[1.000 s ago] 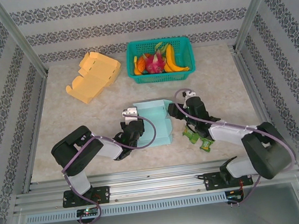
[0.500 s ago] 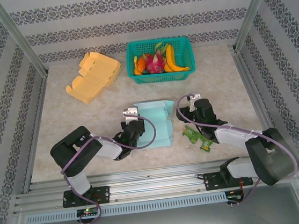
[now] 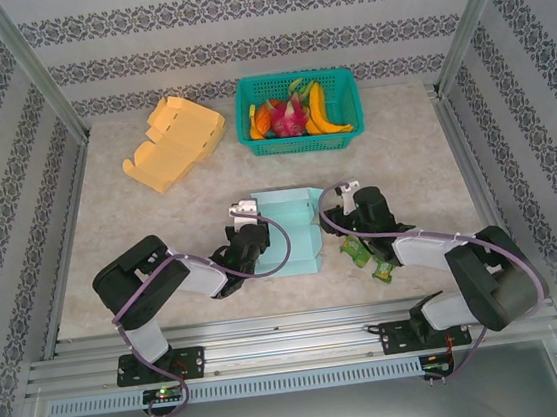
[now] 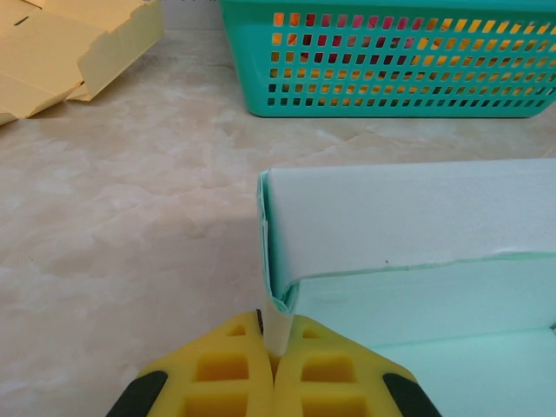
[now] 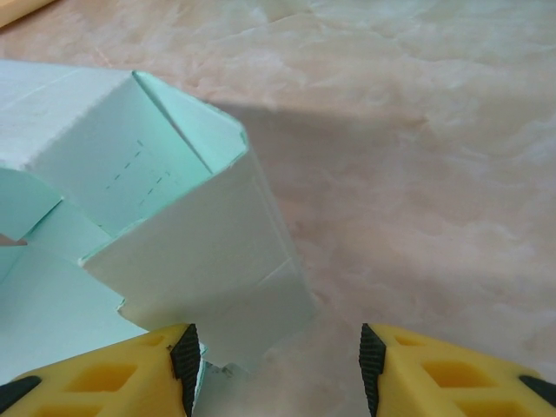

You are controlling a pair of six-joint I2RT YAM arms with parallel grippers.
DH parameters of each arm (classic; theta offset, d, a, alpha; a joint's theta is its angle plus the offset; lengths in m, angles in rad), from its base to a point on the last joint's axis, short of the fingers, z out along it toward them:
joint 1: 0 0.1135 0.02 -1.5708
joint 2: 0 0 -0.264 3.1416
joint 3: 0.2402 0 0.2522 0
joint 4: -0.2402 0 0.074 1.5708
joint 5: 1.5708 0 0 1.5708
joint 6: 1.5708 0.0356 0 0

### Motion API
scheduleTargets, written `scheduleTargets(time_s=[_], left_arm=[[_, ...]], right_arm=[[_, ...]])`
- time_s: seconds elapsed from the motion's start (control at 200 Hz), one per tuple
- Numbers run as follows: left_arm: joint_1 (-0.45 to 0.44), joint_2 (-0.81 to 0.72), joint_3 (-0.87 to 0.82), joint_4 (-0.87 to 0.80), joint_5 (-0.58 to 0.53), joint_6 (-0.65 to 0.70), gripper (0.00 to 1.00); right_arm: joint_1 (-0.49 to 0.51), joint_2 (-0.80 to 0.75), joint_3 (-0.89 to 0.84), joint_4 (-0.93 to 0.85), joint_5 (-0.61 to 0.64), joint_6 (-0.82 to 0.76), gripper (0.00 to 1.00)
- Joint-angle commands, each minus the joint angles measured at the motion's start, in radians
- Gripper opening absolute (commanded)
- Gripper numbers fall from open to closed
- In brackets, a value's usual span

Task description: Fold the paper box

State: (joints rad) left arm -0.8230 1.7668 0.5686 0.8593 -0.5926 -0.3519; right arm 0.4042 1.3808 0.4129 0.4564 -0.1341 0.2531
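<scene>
At the far left of the tabletop (image 3: 141, 234) lies a flat yellow carton (image 3: 175, 138). The left pincer (image 4: 276, 352) stays clamped shut on the left wall of the teal paper box (image 3: 299, 234), which sits mid-tabletop near the arms (same spot as a second ago). Far behind it stands the fruit basket (image 3: 296, 144). The right pincer (image 5: 278, 347), jaws apart, has swung back left to the box's right flap, beside green packets (image 3: 370, 256).
</scene>
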Motion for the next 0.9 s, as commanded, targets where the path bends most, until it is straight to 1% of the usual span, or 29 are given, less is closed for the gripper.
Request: scheduleTargets(time_s=[0.0,0.17,0.335,0.53,0.565,0.894], left_arm=[[-0.011,-0.007,-0.017,-0.049,0.04,-0.001,0.0],[-0.011,-0.008,-0.013,-0.045,0.049,0.002,0.0],[-0.011,-0.008,-0.012,-0.045,0.054,0.006,0.0],[-0.011,-0.003,-0.003,-0.059,0.029,-0.001,0.0],[-0.01,-0.003,-0.002,-0.062,0.025,-0.002,0.0],[-0.011,-0.003,0.012,-0.093,0.008,-0.021,0.0]], right_arm=[[0.011,0.03,0.035,0.049,-0.03,-0.017,0.52],[0.016,0.053,0.046,0.079,-0.038,-0.014,0.5],[0.016,0.059,0.045,0.107,-0.034,-0.013,0.45],[0.021,0.071,0.012,0.183,-0.094,-0.018,0.44],[0.023,0.071,0.005,0.193,-0.101,-0.021,0.42],[0.05,0.091,-0.014,0.23,-0.111,-0.021,0.4]])
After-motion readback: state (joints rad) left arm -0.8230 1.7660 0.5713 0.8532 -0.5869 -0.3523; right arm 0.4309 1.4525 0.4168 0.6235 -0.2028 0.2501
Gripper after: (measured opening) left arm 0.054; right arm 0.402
